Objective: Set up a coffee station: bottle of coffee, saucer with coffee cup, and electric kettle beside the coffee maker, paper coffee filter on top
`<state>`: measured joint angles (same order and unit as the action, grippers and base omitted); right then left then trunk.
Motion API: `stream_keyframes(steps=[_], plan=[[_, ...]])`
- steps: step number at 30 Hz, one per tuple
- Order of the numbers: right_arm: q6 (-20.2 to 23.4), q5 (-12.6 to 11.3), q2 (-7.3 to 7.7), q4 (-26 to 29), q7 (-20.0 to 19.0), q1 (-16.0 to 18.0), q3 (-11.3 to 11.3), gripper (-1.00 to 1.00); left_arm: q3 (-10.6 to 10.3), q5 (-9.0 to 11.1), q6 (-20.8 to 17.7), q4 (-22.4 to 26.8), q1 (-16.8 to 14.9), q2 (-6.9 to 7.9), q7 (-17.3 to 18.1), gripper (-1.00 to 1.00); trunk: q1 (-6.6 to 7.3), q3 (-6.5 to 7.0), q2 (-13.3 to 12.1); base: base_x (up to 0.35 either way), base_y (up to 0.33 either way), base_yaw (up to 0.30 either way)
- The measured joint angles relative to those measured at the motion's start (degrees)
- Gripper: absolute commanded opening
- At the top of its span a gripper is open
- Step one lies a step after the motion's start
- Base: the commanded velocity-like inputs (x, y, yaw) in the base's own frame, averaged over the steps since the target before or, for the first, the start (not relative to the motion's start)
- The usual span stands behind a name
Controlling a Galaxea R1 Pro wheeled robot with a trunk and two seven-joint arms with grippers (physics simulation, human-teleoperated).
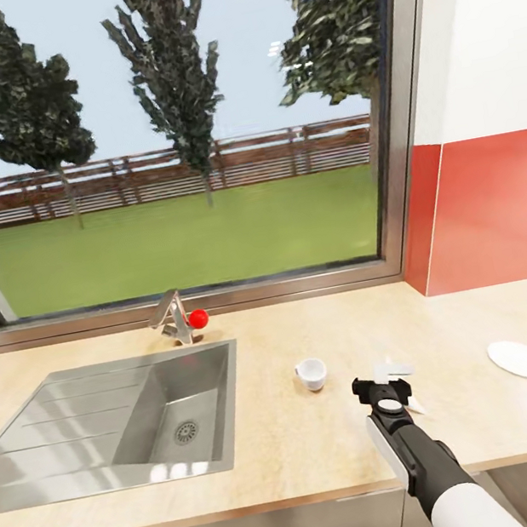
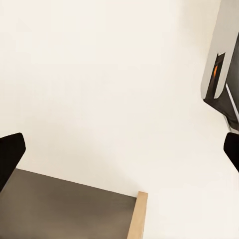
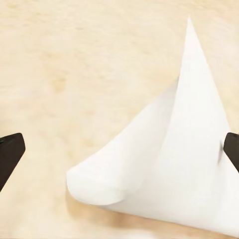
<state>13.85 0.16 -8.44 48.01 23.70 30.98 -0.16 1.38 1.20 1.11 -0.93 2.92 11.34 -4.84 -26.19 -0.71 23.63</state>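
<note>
Right now I see, from the head camera, the big window [image 1: 163,134] with trees and a fence beyond it, and under it the kitchen countertop [image 1: 331,450] — my desk for this job — running light and wood-grained across the view, with grey cabinet fronts along its near edge. The red backsplash [image 1: 496,209] rises behind the desk on the right side. Set into the desk at the left is the steel sink [image 1: 111,429], with a faucet [image 1: 174,318] carrying a red knob at its back rim.

My right arm reaches in from the lower right, and the right tool [image 1: 386,380] hangs low over the desk between the cup and the saucer. In the right wrist view its two dark fingertips [image 3: 10,154] stand wide apart at the picture's edges, clamped on nothing, with the paper coffee filter [image 3: 174,169] lying flat on the wood grain between them — a white folded cone shape.

The saucer [image 1: 521,360] lies flat on the desk to the right, well apart from the coffee cup [image 1: 311,373], which stands upright near the sink's right edge.

The left tool [image 2: 119,154] shows its fingertips far apart too, facing a pale wall with nothing held.
</note>
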Motion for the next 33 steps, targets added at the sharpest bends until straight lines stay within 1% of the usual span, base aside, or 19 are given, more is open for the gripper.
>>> stream_keyframes(steps=[12,14,17,20,27,33], plan=[[0.05,0.07,0.11,0.07,0.16,0.0,-0.13,1.0,0.0,0.0,0.01,-0.04,0.0,-0.01,0.0,1.0,0.0,0.0,0.0,0.002,0.0,0.0],[0.11,0.07,0.1,0.07,0.23,0.01,-0.67,1.0,0.0,-0.01,0.01,-0.05,0.0,-0.01,0.0,1.0,0.0,0.0,0.0,0.0,0.0,0.0],[0.17,0.05,0.06,0.16,0.21,0.02,-2.44,1.0,0.0,0.0,0.01,-0.06,0.0,-0.01,0.0,1.0,0.0,0.0,0.0,0.0,0.0,0.0],[0.21,0.01,0.0,0.22,0.2,0.0,-3.19,1.0,0.0,-0.01,0.01,-0.06,0.0,0.0,0.0,1.0,0.0,0.0,0.0,0.0,0.0,0.0],[0.23,0.0,-0.04,0.29,0.23,0.02,-3.51,1.0,0.0,0.0,0.01,-0.06,0.0,0.0,0.01,1.0,0.0,0.0,0.0,0.0,0.0,0.0],[0.24,-0.01,-0.05,0.36,0.11,0.02,-3.36,1.0,0.0,0.0,0.01,-0.06,0.0,0.0,0.0,1.0,0.0,0.0,0.0,0.0,0.0,0.0]])
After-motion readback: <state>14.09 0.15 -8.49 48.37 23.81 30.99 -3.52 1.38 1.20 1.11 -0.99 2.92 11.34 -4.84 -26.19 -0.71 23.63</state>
